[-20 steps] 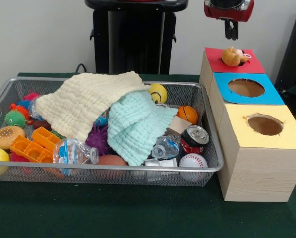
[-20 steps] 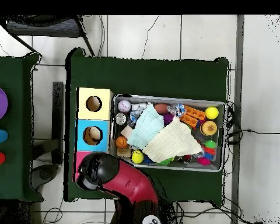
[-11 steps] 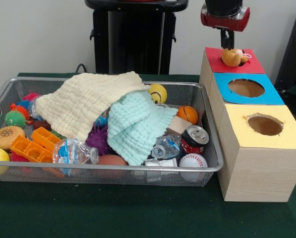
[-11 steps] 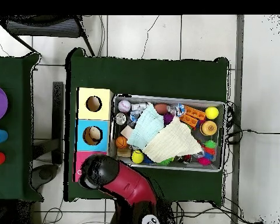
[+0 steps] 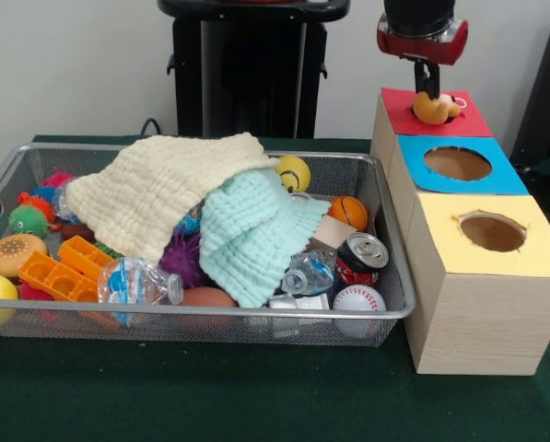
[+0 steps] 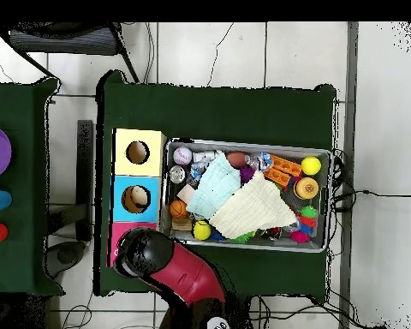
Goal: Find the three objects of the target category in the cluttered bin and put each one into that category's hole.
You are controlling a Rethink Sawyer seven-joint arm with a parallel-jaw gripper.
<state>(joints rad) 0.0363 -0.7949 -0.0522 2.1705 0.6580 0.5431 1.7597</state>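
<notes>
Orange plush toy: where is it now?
Front view: the orange plush toy sits at the hole of the red-topped wooden box, directly beneath the claw, behind the blue-topped box.

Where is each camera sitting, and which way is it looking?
Front view: low across the table, facing the wire mesh bin and the wooden hole boxes; the red and black gripper hangs over the orange plush toy on the red-topped box.
Overhead view: straight down; the red arm covers the red-topped box.
Both share the pale yellow cloth.
</notes>
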